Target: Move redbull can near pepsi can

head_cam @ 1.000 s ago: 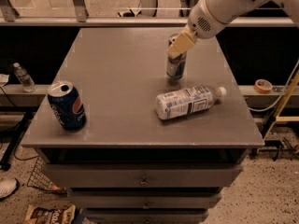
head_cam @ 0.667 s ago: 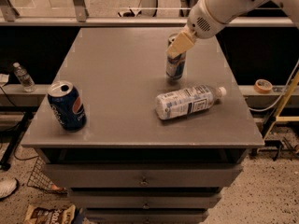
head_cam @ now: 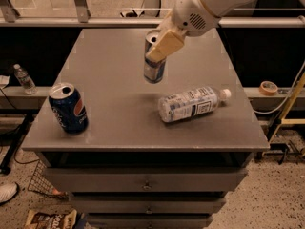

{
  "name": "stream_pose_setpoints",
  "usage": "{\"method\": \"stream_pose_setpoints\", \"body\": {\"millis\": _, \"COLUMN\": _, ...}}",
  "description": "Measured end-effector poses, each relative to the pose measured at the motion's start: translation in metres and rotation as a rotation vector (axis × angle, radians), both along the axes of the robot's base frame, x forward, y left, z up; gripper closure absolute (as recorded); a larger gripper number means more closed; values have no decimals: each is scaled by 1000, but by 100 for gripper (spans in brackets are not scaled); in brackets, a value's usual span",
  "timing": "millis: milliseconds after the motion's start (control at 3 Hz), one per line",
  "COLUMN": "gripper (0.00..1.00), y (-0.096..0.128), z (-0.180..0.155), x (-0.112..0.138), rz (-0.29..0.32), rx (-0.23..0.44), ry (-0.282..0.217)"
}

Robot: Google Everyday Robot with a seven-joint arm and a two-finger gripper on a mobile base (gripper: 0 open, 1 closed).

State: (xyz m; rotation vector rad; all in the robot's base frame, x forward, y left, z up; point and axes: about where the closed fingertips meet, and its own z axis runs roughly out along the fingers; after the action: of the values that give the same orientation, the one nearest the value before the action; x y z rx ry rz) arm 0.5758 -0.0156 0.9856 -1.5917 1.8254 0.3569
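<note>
The gripper, a smooth white plastic shell with matt tan fingers, clasps the shiny metal redbull can above the desk, whose grey top looks smooth and matt. The pepsi can is glossy painted metal. The bottle is clear, glossy plastic.

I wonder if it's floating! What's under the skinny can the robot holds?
Only bare grey table shows below the redbull can, which looks lifted in the gripper, shut on it over the table's middle. The can's underside faces away, so it is hidden.
</note>
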Motion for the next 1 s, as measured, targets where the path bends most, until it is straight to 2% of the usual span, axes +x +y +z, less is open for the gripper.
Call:
{"method": "stream_pose_setpoints", "body": {"millis": 333, "gripper": 100, "y": 39, "z": 7, "x": -37, "rz": 216, "rx": -30, "ry": -39}}
{"method": "stream_pose_setpoints", "body": {"millis": 667, "gripper": 100, "y": 81, "z": -3, "x": -71, "rz": 412, "rx": -72, "ry": -32}}
{"method": "stream_pose_setpoints", "body": {"millis": 1000, "gripper": 100, "y": 83, "z": -3, "x": -72, "rz": 424, "rx": -75, "ry": -32}}
